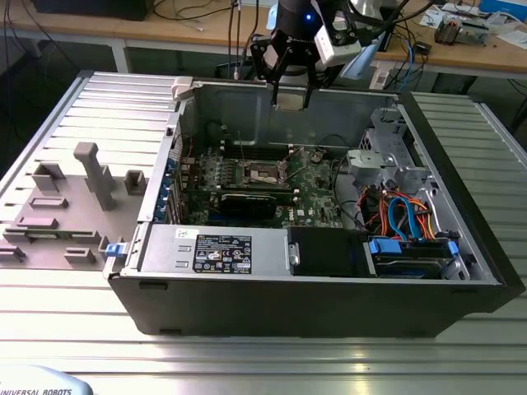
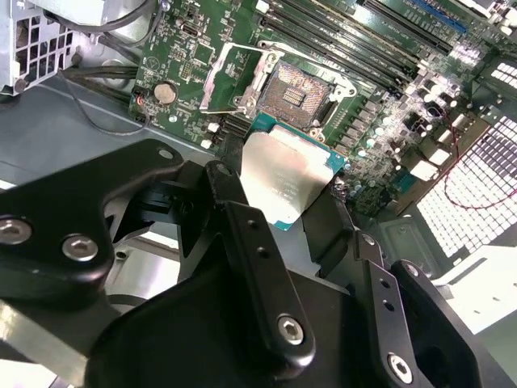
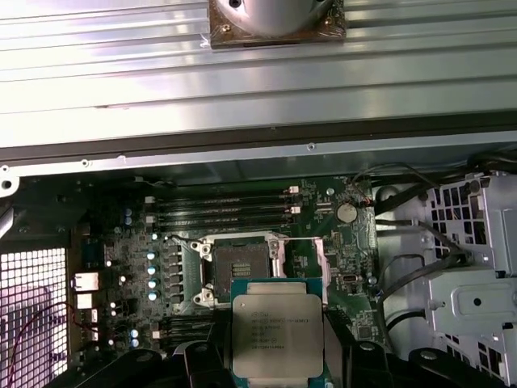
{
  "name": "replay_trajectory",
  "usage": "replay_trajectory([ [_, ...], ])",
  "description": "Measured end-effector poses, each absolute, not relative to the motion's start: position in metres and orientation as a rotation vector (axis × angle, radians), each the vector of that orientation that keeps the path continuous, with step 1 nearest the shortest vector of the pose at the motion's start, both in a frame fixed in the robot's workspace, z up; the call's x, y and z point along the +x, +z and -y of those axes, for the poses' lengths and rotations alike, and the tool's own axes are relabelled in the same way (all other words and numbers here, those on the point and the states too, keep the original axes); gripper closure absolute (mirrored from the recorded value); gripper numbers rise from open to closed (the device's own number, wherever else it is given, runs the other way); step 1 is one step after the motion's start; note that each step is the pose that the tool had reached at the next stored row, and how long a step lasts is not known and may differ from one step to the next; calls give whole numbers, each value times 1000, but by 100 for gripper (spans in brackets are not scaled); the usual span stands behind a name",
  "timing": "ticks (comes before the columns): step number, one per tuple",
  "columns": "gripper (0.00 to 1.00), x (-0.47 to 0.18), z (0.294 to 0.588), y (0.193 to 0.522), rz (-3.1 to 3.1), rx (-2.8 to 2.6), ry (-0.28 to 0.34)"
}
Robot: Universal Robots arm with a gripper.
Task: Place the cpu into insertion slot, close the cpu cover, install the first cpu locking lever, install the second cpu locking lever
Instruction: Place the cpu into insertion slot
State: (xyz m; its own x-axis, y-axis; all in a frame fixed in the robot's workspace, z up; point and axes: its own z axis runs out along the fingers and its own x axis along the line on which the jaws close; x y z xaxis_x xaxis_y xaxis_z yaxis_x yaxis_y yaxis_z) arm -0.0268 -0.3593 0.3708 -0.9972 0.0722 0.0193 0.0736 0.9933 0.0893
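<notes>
My gripper (image 1: 291,92) hangs above the open computer case, shut on the cpu (image 1: 290,99). In both wrist views the cpu (image 2: 283,174) (image 3: 277,335) is a silver-topped square chip on a green base, pinched by its edges between black fingers (image 2: 234,198). The insertion slot (image 1: 262,171) (image 2: 295,93) (image 3: 241,267) lies bare on the green motherboard below, dark-centred with a metal rim. The cpu cover (image 2: 224,77) (image 3: 305,260) is swung up and open beside the slot. The chip is well above the board and touches nothing else.
A long black expansion card (image 1: 247,202) lies just in front of the slot, and memory slots (image 3: 218,206) run behind it. A power supply (image 1: 214,247) sits at the case front, a drive cage with cables (image 1: 403,218) on the exterior view's right. Grey fixtures (image 1: 90,177) stand outside on the left.
</notes>
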Motion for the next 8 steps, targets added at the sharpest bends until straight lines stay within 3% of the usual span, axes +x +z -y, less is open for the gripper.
replay_trajectory([
  [8, 46, -28, 359, 371, 3120, -150, -141],
])
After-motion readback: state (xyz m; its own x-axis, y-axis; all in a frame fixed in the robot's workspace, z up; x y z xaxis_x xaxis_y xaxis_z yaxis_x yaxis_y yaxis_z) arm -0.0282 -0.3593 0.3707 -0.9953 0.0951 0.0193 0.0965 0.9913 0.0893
